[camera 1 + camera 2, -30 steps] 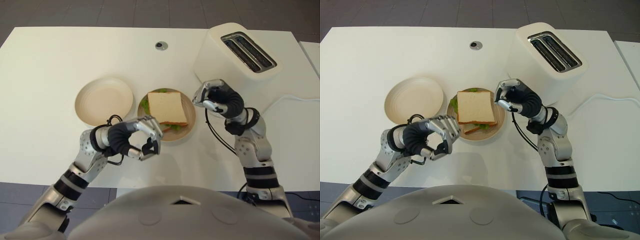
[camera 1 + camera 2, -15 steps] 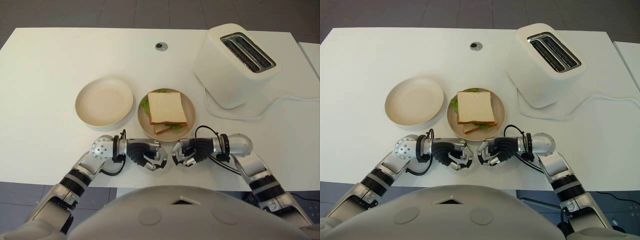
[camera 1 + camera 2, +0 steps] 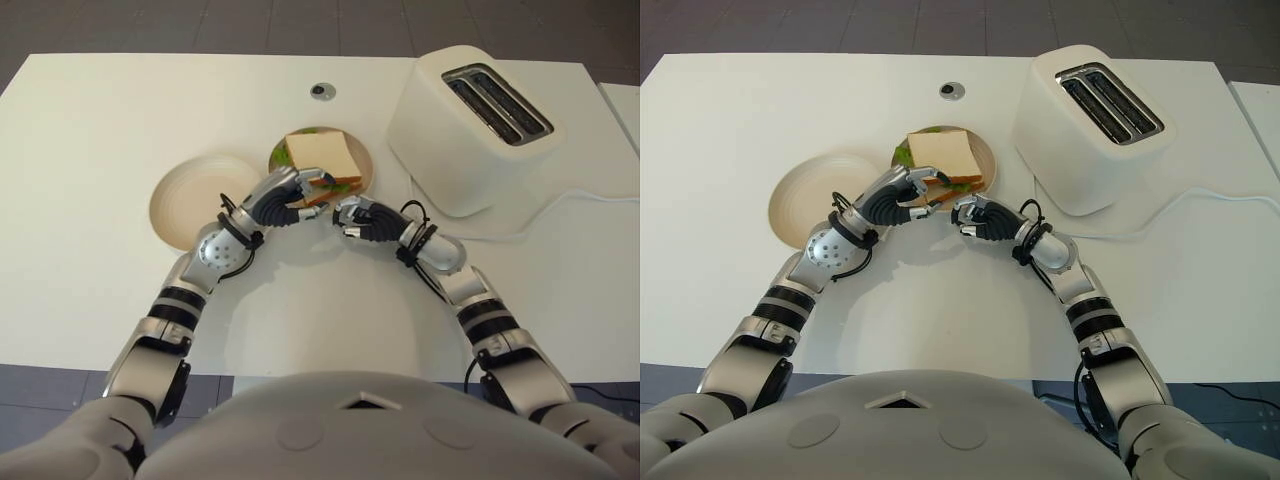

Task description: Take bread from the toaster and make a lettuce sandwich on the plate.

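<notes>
Lettuce sandwich point(image 3: 318, 154) sits assembled on plate point(image 3: 366, 168), left of toaster point(image 3: 470, 125) and right of bowl point(image 3: 185, 200); left hand point(image 3: 275, 199) curled, empty above plate's near rim, right hand point(image 3: 362, 217) curled empty just beside it, probably to reposition the plate.

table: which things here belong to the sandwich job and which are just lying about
Job in hand:
toaster
plate
sandwich with lettuce
left hand and right hand, at the plate's near rim

Lying about:
cream bowl, left of the plate
round fitting in the table top
</notes>
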You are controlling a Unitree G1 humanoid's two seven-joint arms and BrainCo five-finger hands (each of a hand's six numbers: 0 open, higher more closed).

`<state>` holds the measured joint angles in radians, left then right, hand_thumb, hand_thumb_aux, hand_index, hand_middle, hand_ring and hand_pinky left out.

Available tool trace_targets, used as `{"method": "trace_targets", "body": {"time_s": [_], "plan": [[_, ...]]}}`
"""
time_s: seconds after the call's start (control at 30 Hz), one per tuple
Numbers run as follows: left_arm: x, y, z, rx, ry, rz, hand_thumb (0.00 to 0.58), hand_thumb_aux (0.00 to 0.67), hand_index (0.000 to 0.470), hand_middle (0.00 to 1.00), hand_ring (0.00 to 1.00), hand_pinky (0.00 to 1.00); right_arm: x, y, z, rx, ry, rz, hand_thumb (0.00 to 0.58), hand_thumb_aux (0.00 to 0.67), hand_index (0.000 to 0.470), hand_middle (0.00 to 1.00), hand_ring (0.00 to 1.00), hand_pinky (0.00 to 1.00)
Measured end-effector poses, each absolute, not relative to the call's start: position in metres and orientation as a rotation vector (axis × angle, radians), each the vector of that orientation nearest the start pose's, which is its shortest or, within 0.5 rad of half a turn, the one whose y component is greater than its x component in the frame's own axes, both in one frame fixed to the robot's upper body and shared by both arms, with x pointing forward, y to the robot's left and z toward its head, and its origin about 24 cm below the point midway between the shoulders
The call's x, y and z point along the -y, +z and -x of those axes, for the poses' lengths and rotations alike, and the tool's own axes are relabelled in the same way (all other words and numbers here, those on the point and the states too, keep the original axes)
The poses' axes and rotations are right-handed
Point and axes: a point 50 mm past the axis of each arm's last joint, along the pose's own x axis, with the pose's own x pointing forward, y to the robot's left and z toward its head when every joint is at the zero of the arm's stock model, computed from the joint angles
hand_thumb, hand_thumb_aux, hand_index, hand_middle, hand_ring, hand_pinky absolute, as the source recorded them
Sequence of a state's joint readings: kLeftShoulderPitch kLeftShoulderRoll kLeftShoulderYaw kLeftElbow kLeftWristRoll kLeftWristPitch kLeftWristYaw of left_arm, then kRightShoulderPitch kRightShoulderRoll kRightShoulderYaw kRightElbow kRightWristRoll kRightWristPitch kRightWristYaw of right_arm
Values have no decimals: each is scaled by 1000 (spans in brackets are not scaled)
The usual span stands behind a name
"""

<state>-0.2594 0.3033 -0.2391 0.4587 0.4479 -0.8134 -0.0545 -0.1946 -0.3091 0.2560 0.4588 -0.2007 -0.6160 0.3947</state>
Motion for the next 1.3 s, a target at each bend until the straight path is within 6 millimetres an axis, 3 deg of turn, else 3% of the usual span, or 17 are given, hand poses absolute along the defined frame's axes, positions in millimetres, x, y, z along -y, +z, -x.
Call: {"method": "trace_targets", "body": {"time_s": [0.03,0.07,0.1,0.13,0.27,0.4,0.57,1.3], "plan": [[-119,56,-267,574,-595,-675,0,0,0,533,533,533,129,30,-262,269,738,498,580,670,470,675,675,675],[-120,59,-266,590,-580,-639,0,0,0,224,224,224,130,38,-264,310,707,460,549,515,361,243,243,243],[-121,65,-265,614,-566,-571,0,0,0,55,55,55,133,45,-266,345,679,420,482,394,276,86,86,86],[-122,73,-262,645,-557,-499,0,0,0,0,0,0,137,53,-267,376,653,375,0,0,0,0,0,0],[-128,114,-250,795,-527,-161,0,0,0,0,0,0,158,97,-271,553,497,130,0,0,0,0,0,0],[-136,127,-252,821,-456,-96,0,0,0,0,0,0,172,132,-265,709,375,34,0,0,0,0,0,0],[-138,116,-258,767,-408,-235,0,0,0,0,0,0,160,132,-262,709,404,105,0,0,0,0,0,0],[-137,112,-259,740,-415,-244,0,0,0,0,0,0,152,124,-261,668,436,155,0,0,0,0,0,0]]}}
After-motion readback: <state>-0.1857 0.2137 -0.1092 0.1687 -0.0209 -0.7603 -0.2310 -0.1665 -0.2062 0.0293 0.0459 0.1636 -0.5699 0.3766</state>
